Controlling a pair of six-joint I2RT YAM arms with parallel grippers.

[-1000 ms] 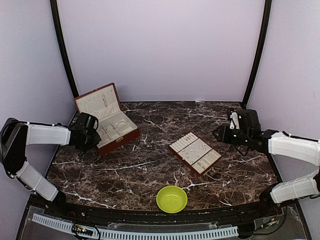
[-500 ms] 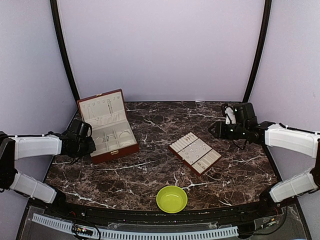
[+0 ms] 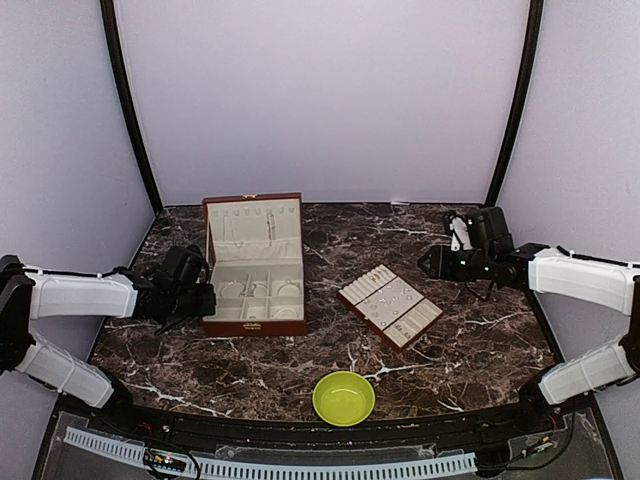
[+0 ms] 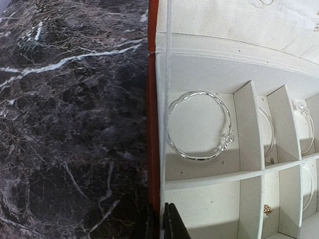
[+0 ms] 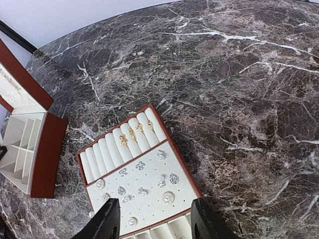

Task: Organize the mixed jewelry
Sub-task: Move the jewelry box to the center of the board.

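Marble tabletop [image 3: 330, 250] (lilac walls [image 3: 320, 100]): left claw [image 4: 159, 219] pinches box [image 4: 152, 99], right claw [image 5: 154, 205] gapes.

Lighting is bright and even, shadows soft, all views sharp.

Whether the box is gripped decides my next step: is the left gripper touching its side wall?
Touching. The left wrist view shows the left gripper shut on the side wall of the box, a finger each side.
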